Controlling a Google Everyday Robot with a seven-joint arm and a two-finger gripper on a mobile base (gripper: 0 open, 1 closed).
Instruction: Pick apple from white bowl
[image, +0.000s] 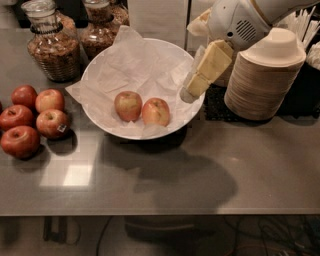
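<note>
The white bowl, wide and lined with crumpled white paper, sits at the middle back of the grey table. Two apples lie side by side in it. The apple on the left is duller and browner, with red blush over yellow-green. Touching it on the right is a brighter pink-orange apple. My gripper, cream-coloured, reaches down from the upper right and hangs over the bowl's right rim, to the right of both apples and apart from them. It holds nothing.
Several dark red apples lie in a group at the left. Two glass jars of granola stand behind the bowl. A stack of beige paper bowls stands at the right. The table's front edge runs across the bottom.
</note>
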